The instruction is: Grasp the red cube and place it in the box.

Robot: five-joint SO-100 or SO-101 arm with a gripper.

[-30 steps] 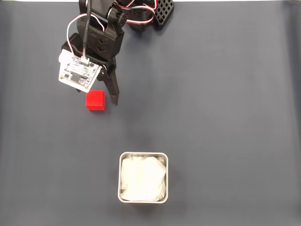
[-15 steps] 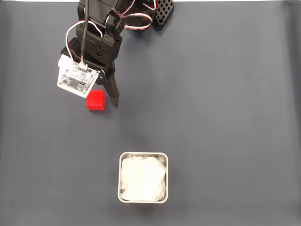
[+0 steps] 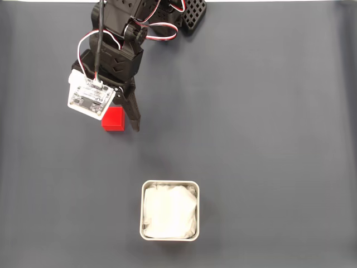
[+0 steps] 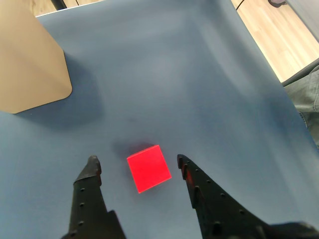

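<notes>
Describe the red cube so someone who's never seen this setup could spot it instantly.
On the dark grey-blue mat, find the black arm at the top left in the fixed view. Between the fingers of its open tool sits a small bright red matte cube, touching neither finger. It is the only red block, far smaller than the square pale-rimmed box with white lining lower down.

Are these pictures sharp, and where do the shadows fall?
In the fixed view the light is even and flat; the red cube and the box look crisp, with faint shadows. In the wrist view the cube is sharp between the open hand, and casts a soft dark smudge just behind it on the blue mat.
</notes>
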